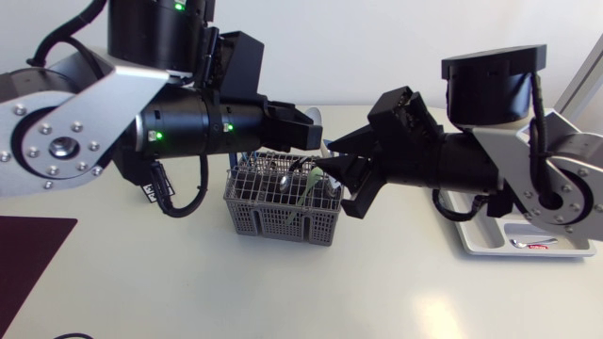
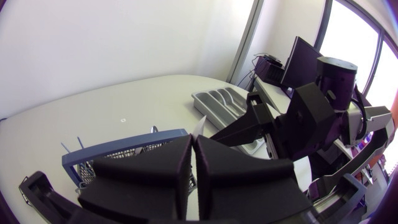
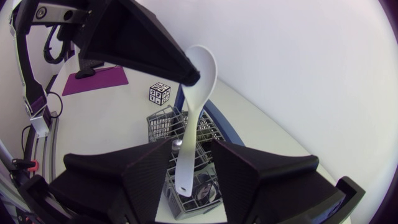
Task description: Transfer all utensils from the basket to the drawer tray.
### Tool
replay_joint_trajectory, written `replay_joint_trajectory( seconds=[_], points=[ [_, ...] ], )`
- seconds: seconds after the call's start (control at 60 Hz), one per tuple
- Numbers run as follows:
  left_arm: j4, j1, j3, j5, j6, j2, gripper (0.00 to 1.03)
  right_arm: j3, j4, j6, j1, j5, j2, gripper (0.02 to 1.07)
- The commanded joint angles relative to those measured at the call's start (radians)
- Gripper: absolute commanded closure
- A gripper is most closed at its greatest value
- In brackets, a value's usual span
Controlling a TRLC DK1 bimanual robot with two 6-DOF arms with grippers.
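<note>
A white spoon (image 3: 202, 68) hangs upright above the grey wire basket (image 1: 283, 202). My left gripper (image 1: 313, 127) is shut on the spoon's bowl end; in the left wrist view only a white sliver (image 2: 200, 126) shows past the fingertips. The spoon's handle hangs down between the fingers of my right gripper (image 3: 189, 165), which stand open with a gap on either side. In the head view my right gripper (image 1: 350, 174) is at the basket's right rim. Several utensils stand in the basket (image 3: 163, 121). The grey drawer tray (image 2: 217, 102) lies to the right, partly under my right arm.
A blue-edged object (image 2: 124, 152) stands right behind the basket. A black-and-white patterned cube (image 3: 159, 93) sits to the left of the basket. A purple mat (image 1: 28, 245) lies at the left front. A small utensil (image 1: 532, 245) lies in the tray (image 1: 490, 240).
</note>
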Motion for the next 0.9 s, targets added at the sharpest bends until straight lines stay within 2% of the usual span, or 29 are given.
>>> replay_joint_trajectory(
  seconds=[0.0,0.15,0.35,0.483,0.683,0.717,0.8,0.883],
  points=[
    [0.001,0.026,0.034,0.037,-0.042,0.036,1.00,0.037,0.026,0.038,0.010,0.029,0.037,0.63],
    [0.011,0.027,0.033,0.039,-0.042,0.051,1.00,0.055,0.038,0.036,0.012,0.047,0.074,0.79],
    [0.013,0.023,0.033,0.039,-0.042,0.053,1.00,0.063,0.041,0.036,0.018,0.058,0.089,0.89],
    [0.013,0.021,0.031,0.042,-0.044,0.054,1.00,0.063,0.035,0.033,0.027,0.058,0.091,1.01],
    [0.013,0.018,0.033,0.051,-0.044,0.054,1.00,0.066,0.026,0.033,0.027,0.057,0.098,1.01],
    [0.013,0.018,0.033,0.057,-0.044,0.056,0.96,0.066,0.023,0.032,0.027,0.055,0.098,1.01],
    [0.013,0.017,0.038,0.063,-0.041,0.054,0.79,0.062,0.017,0.030,0.032,0.050,0.100,1.01],
    [0.013,0.026,0.059,0.066,-0.033,0.051,0.55,0.060,0.008,0.029,0.037,0.044,0.100,1.01]
  ],
)
